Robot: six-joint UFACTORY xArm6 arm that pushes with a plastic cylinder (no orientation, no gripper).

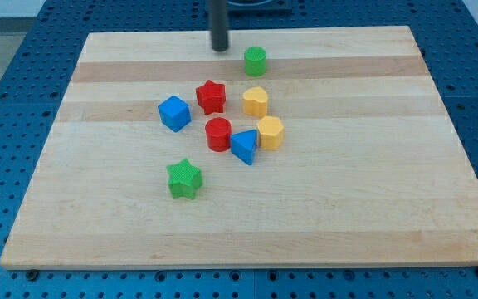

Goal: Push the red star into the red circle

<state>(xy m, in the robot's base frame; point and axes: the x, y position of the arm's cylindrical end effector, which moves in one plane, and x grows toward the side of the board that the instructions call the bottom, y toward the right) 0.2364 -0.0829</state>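
The red star (211, 96) lies near the middle of the wooden board (347, 216). The red circle (218, 134), a short cylinder, sits just below it, a small gap apart. My tip (220, 48) is near the view's top edge of the board, above the red star and to the left of the green cylinder (255, 61). It touches no block.
A blue cube (174, 113) lies left of the red star. A yellow heart (256, 101) lies to its right. A blue triangle (244, 146) and a yellow hexagon (270, 132) sit right of the red circle. A green star (184, 178) lies lower left.
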